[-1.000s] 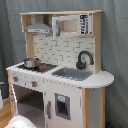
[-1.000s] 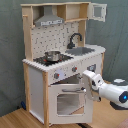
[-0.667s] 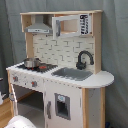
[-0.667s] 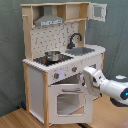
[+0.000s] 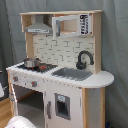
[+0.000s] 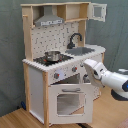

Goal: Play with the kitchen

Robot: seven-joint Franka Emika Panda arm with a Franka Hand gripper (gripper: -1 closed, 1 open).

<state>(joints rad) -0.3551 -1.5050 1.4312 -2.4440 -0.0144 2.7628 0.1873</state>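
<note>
In the first exterior view, your kitchen stands against the grey curtain exactly as it did a second ago: pot on the hob, faucet over the sink, nothing shifted. Only parts of the arm show at the left and bottom edges, so you learn little from here.

In the second exterior view, the kitchen fills the second exterior view's left and middle, oven door hanging open below the knobs. Your arm has risen at the second exterior view's right over the last second, its white wrist now higher beside the front panel. The gripper sits just beside the panel near the right-hand knob, level with the counter edge. I read that as an approach to the knobs, with no contact yet made. The jaws are open.
</note>
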